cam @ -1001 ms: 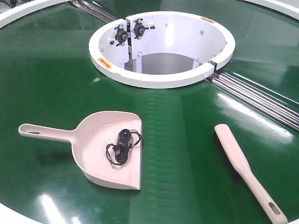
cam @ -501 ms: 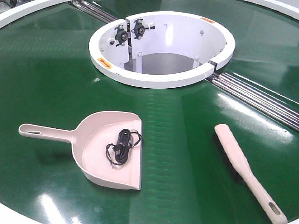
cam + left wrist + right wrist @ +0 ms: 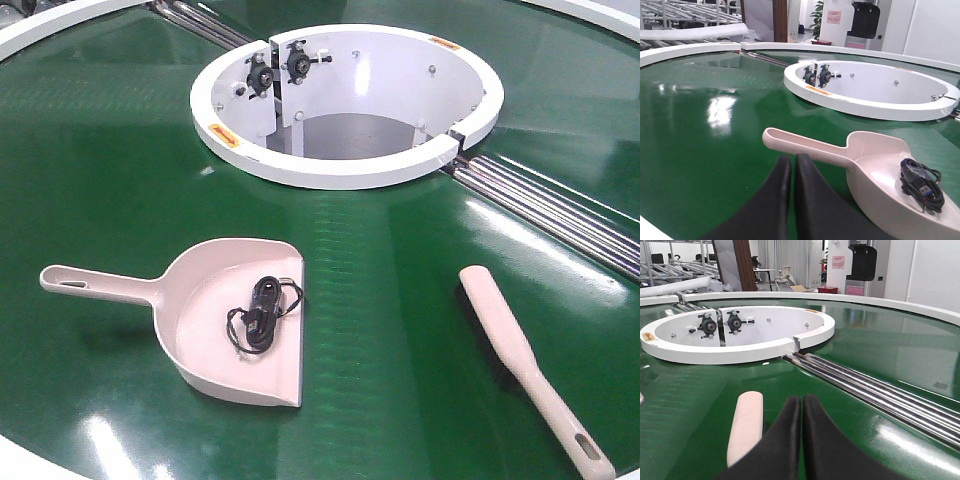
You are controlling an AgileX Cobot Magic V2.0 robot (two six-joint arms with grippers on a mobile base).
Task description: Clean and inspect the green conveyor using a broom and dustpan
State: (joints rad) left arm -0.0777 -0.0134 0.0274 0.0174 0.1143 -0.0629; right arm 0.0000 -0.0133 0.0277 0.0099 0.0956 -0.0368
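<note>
The left gripper (image 3: 791,162) has its two black fingers pressed together with only a thin seam between them, holding nothing, poised just short of the dustpan (image 3: 880,175) handle. The right gripper (image 3: 801,402) is likewise closed and empty, with the broom (image 3: 746,425) lying just to its left on the belt. The dustpan (image 3: 225,320) rests flat on the green conveyor (image 3: 110,190), handle pointing left, a coiled black cable (image 3: 262,313) lying inside its pan. The broom (image 3: 525,362) lies well apart to its right, handle toward the near edge. Beyond both sits the white ring housing (image 3: 345,170), with metal rollers (image 3: 550,205) running off to its right.
</note>
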